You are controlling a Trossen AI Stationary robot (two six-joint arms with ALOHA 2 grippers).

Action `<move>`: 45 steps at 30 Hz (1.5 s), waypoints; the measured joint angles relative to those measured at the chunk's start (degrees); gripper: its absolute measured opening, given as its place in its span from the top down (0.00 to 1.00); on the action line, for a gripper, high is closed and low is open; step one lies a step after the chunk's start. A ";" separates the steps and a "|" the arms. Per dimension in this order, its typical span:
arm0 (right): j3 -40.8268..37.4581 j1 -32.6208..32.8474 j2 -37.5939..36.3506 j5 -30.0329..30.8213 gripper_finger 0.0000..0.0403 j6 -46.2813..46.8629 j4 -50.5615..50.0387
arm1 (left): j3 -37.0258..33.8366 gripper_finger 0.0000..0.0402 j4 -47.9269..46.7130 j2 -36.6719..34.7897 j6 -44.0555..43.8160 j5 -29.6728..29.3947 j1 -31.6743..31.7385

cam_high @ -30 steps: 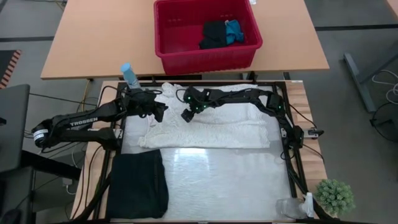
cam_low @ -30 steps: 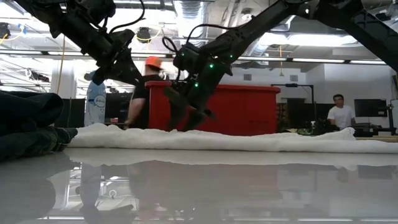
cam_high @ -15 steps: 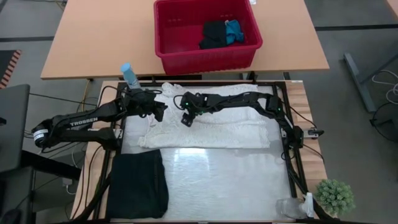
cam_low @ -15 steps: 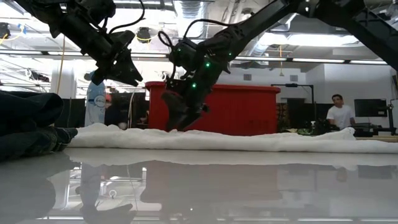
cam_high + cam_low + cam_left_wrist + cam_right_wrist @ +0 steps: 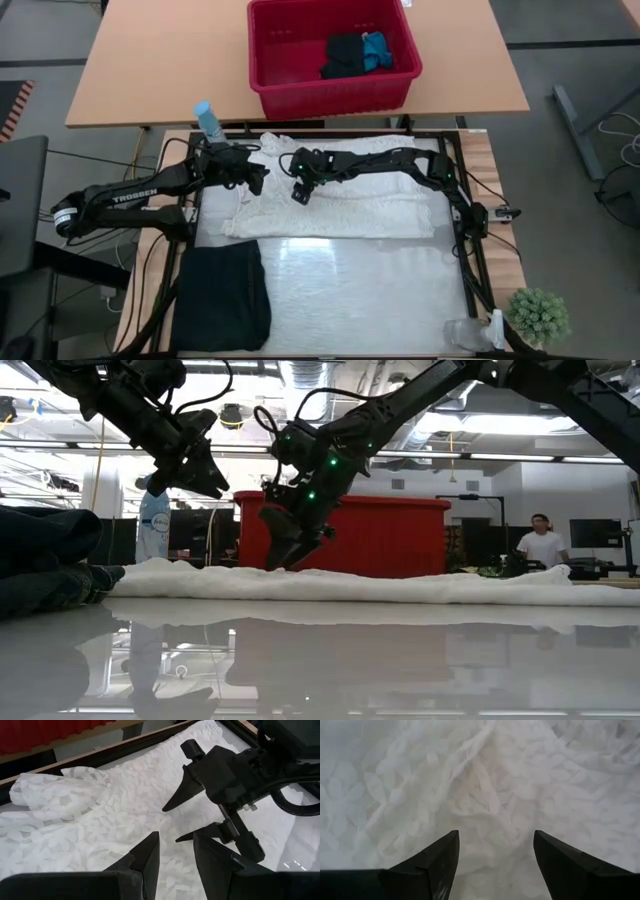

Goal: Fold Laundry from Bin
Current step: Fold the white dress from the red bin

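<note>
The right gripper (image 5: pixel 298 192), jaws wide, hangs just above the white garment (image 5: pixel 350 205) spread along the desk's far edge, ready to pinch, while the left gripper (image 5: pixel 258 180) hovers, jaws narrow and empty.

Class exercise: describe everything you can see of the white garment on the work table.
The white garment is crinkled, leaf-patterned cloth, spread flat across the table's far half, one sleeve-like flap bunched at its far left corner. The right gripper, open, hangs just above its middle, tips pointing down; the left gripper hovers above its left edge, holding nothing.
</note>
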 joint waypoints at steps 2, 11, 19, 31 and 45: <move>-0.02 0.12 0.00 -0.03 0.34 -0.34 0.00 | -0.01 0.73 0.00 0.00 -0.20 0.00 0.02; -0.42 1.01 -0.02 -0.32 0.64 -2.68 -0.25 | 0.01 0.73 0.03 0.00 -0.22 0.00 0.02; 0.38 1.40 0.00 -0.18 0.96 -3.89 -2.47 | 0.00 0.73 0.03 0.00 -0.22 0.00 0.02; 8.29 0.50 -0.20 2.62 0.97 -3.72 -9.32 | 0.01 0.73 0.00 0.00 -0.11 0.00 0.02; 10.71 2.17 -0.22 0.88 0.92 -7.81 -13.14 | -4.77 0.92 -11.97 0.00 -1.04 8.27 -7.83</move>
